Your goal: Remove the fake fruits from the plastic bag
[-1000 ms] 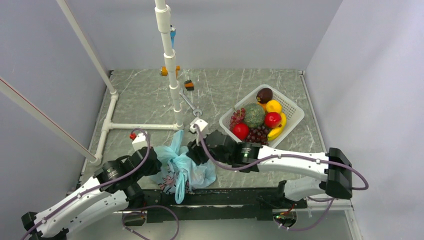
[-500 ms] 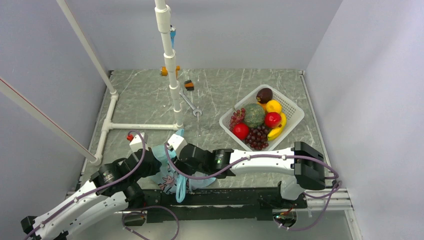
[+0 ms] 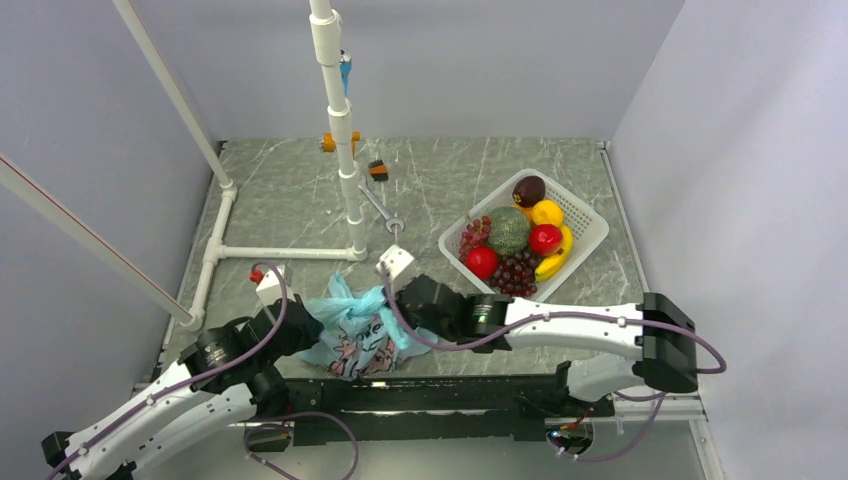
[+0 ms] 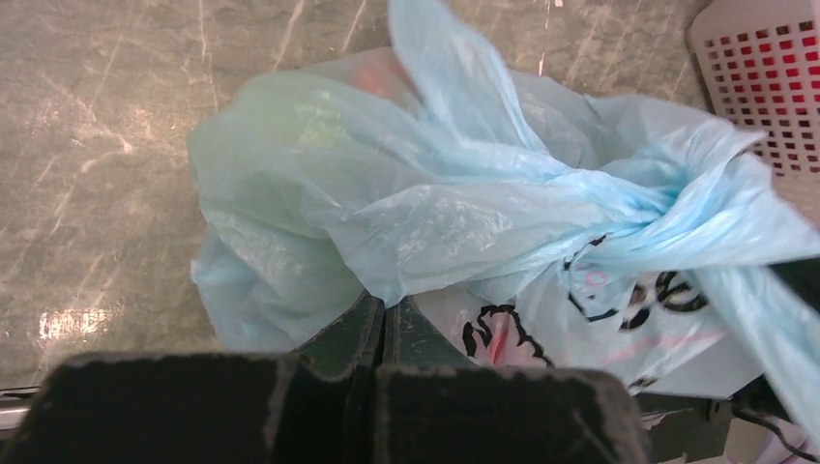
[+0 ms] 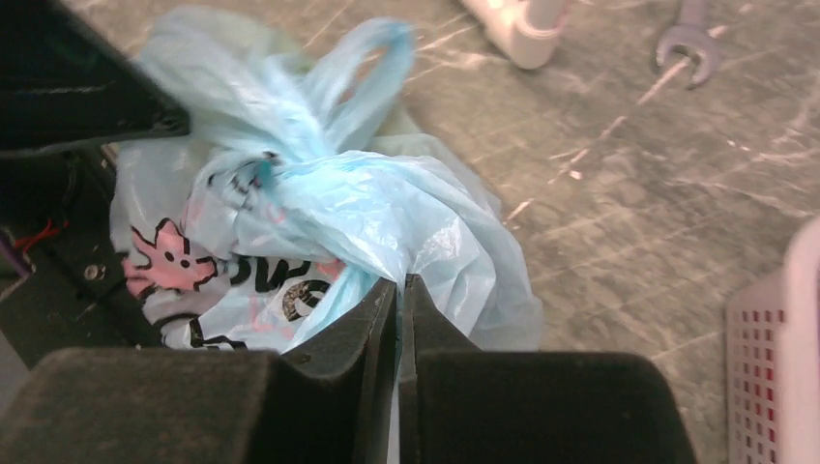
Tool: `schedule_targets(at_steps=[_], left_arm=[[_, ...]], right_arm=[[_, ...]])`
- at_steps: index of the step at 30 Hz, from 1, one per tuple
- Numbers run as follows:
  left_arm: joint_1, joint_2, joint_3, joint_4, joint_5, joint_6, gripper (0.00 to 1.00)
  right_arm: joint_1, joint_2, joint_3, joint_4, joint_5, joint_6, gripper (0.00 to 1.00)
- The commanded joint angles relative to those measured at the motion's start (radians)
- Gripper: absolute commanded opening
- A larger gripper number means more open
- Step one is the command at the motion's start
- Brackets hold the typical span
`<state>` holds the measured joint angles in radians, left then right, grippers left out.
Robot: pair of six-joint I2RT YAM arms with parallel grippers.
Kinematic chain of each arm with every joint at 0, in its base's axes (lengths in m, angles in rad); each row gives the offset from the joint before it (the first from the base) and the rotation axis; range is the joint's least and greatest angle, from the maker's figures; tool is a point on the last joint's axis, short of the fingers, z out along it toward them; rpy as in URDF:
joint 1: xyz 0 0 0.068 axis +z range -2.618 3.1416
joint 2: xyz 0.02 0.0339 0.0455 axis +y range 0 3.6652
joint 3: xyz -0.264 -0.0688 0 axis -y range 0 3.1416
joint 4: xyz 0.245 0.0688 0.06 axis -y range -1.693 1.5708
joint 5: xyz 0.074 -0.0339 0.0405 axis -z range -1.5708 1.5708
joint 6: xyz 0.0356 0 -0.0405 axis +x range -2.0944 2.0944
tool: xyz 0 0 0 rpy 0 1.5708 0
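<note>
Plastic bag (image 3: pixel 352 335) (handles knotted), white basket (image 3: pixel 588 218) nearby

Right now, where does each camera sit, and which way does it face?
Top external: above and behind the bases, looking down at the table; left arm and right arm show.
Left wrist: on the left arm, facing the plastic bag; left gripper shows, shut on it.
Right wrist: facing the bag's knot; right gripper shows, pinching film.
Shared: all see the bag; both wrists catch the basket.

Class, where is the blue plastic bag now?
Top view: the plastic bag lies at the near edge of the table, gripped between the left fingers and right fingers, left of the white basket.
</note>
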<state>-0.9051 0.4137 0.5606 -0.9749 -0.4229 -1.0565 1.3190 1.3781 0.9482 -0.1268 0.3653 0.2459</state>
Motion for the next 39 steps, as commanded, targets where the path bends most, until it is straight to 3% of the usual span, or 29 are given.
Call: schedule_targets(at_steps=[1,4,9,11,13,15,21,25,31,35,39], left_arm=[[-0.003,-0.036,0.022,-0.073,-0.074,-0.050,0.00],[-0.005,-0.078,0.024,-0.091,-0.081,-0.081,0.00],[-0.005,-0.158,0.011,-0.038,-0.026,-0.043,0.01],[-0.005,-0.178,0.023,-0.018,0.013,-0.011,0.15],[-0.005,-0.187,0.051,-0.007,0.052,0.017,0.40],[-0.005,-0.189,0.080,0.013,0.084,0.049,0.58],[-0.005,0.002,0.256,0.042,0.123,0.252,0.82],[-0.002,0.256,0.432,-0.015,0.110,0.453,0.86],[0.039,0.539,0.500,0.058,0.262,0.772,0.85],[0.099,0.581,0.469,0.132,0.376,0.863,0.86],[0.139,0.581,0.397,0.224,0.433,0.864,0.85]], right_arm=[[-0.123,-0.104,-0.083,0.071,0.000,0.034,0.06],[-0.209,-0.159,-0.148,0.095,-0.096,0.068,0.04],[-0.225,-0.177,-0.181,0.144,-0.194,0.040,0.00],[-0.224,-0.161,-0.175,0.152,-0.212,0.042,0.00],[-0.225,-0.145,-0.174,0.163,-0.224,0.039,0.00],[-0.225,-0.135,-0.167,0.163,-0.236,0.040,0.00],[-0.225,-0.142,-0.176,0.184,-0.267,0.040,0.00],[-0.225,-0.152,-0.170,0.158,-0.267,0.050,0.00],[-0.225,-0.206,-0.185,0.147,-0.289,0.048,0.00],[-0.225,-0.228,-0.199,0.141,-0.287,0.042,0.00],[-0.225,-0.229,-0.204,0.144,-0.308,0.044,0.00]])
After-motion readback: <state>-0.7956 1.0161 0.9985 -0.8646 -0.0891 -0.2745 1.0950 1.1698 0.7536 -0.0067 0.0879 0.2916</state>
